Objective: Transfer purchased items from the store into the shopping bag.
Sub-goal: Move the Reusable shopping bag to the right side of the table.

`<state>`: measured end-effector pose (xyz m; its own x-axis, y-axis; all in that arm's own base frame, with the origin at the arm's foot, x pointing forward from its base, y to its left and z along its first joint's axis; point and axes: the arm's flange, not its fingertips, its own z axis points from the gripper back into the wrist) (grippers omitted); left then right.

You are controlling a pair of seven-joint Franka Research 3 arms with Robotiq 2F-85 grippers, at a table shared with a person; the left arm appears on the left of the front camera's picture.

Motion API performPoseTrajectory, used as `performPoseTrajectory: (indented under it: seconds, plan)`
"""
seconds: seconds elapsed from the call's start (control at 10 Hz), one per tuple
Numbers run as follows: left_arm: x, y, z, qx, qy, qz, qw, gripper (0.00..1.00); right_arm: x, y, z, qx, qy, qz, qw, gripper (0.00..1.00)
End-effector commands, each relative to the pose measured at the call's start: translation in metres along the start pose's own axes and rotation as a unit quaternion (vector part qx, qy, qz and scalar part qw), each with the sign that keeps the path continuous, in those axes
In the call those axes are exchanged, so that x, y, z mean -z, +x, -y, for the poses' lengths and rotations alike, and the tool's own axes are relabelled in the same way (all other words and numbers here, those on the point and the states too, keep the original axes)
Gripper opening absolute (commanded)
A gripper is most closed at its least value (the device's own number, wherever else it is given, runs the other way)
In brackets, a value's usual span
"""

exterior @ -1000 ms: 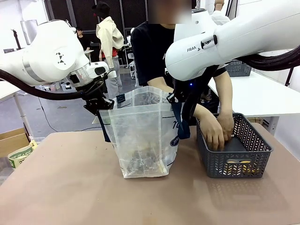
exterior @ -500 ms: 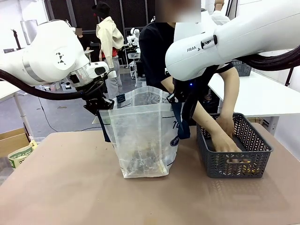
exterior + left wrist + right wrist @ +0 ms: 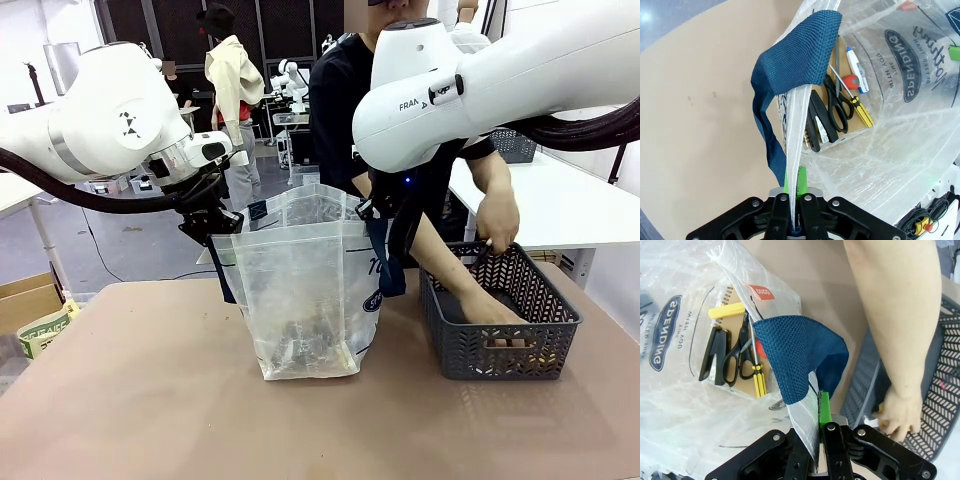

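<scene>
Right, the shopping bag stands upright on the tabletop, its mouth spread between my two tools. My left tool is clenched on one rim beside a navy strap, and my right tool pinches the opposite rim. The wrist views look down inside at scissors, a yellow-and-black screwdriver and a black stapler; from the front these blur. Just beside the bag sits the basket, with one hand of the person inside it. A white table stands behind.
</scene>
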<state>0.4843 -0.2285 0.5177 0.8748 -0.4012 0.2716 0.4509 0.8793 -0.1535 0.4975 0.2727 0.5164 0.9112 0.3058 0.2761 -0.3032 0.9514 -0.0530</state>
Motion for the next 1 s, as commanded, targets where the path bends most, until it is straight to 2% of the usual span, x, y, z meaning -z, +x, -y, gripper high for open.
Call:
performPoseTrajectory:
  seconds: [0.0,0.9]
  plan:
    - [-0.0015,-0.0010,-0.0026,-0.002,0.001,0.001,1.000,0.00,0.0000,0.0003,0.0031,0.003,-0.001,0.000,1.000,0.00]
    - [-0.0015,-0.0010,-0.0026,-0.002,0.001,0.001,1.000,0.00,0.0000,0.0003,0.0031,0.003,-0.001,0.000,1.000,0.00]
